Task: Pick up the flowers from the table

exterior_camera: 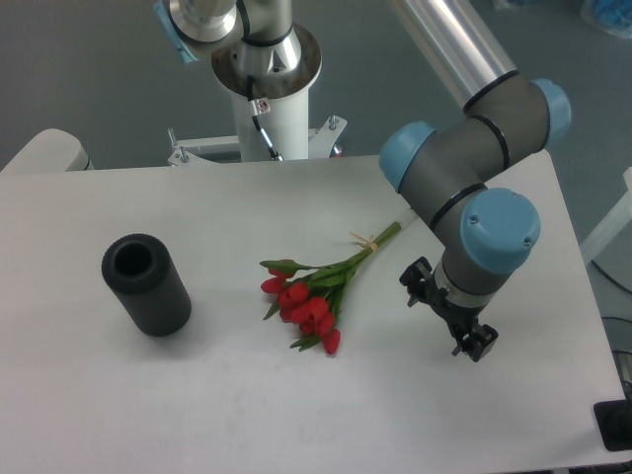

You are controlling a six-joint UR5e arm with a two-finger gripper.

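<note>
gripper [460, 323] hangs nearest me over the table [227, 405], off to the side of the flowers [314, 292], holding nothing; i cannot tell how far its fingers are parted. flowers lie flat mid-table, blooms toward me, stems [375, 242] running back under the arm. i judge thin stems could slip or get crushed. black cylinder [146, 283] stands well apart, no obstacle.

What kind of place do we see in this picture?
Probably a robotics lab or test bench: a grey-and-blue jointed robot arm mounted at a plain white table, with only a bunch of red flowers and a black cylinder set out.
</note>
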